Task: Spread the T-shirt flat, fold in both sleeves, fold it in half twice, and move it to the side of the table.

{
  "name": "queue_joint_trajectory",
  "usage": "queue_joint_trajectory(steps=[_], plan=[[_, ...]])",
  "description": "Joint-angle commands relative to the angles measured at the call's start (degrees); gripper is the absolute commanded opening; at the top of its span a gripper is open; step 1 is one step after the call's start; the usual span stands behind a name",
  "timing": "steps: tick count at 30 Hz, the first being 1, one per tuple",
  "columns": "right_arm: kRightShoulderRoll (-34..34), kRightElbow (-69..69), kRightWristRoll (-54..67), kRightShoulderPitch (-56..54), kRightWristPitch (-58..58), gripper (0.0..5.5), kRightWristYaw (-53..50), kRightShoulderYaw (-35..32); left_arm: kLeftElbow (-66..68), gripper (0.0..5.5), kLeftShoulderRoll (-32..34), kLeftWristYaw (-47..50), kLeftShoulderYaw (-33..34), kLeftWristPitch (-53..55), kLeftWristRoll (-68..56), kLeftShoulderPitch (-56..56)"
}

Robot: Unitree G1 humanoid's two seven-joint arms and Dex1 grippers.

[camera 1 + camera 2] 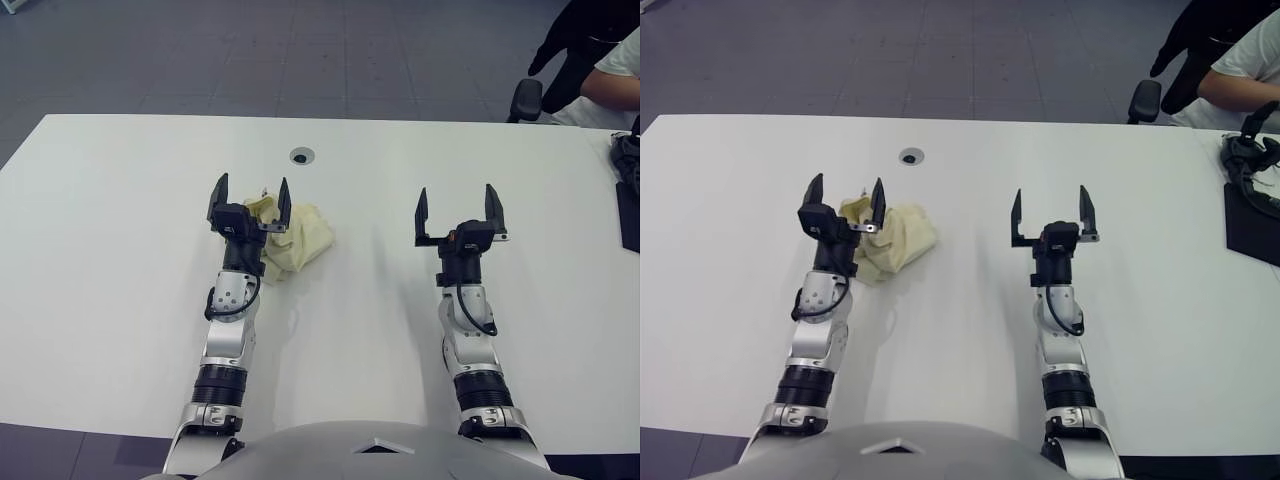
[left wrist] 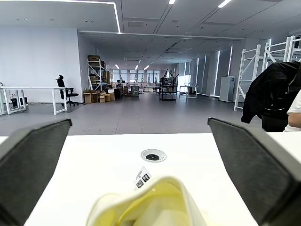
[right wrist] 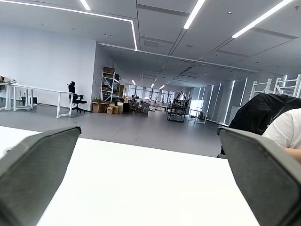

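Note:
A pale yellow T-shirt (image 1: pixel 300 240) lies crumpled in a small heap on the white table (image 1: pixel 120 220), left of the middle. My left gripper (image 1: pixel 250 197) stands open at the heap's left edge, fingers pointing away from me, with the cloth bunched under them. The left wrist view has the T-shirt (image 2: pixel 155 207) and its white tag (image 2: pixel 142 177) just below the open fingers (image 2: pixel 30 174). My right gripper (image 1: pixel 458 208) stands open over bare table well to the right of the shirt, holding nothing.
A round cable grommet (image 1: pixel 301 155) sits in the table beyond the shirt. Dark gear (image 1: pixel 1252 190) lies at the table's far right edge, where a person sits. Bare table spreads to the left, middle and front.

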Motion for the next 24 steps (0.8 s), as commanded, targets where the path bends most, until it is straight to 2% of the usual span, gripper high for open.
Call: queue_joint_trajectory(steps=[1, 24], plan=[[0.1, 0.6, -0.2, -0.6, -0.2, 5.4, -0.4, -0.1, 0.2, 5.39, 0.1, 0.1, 0.4, -0.2, 1.1, -0.6], [0.4, 1.2, -1.0, -1.1, -0.5, 5.4, -0.7, -0.1, 0.9, 5.39, 0.0, -0.9, 0.4, 0.0, 1.8, -0.3]])
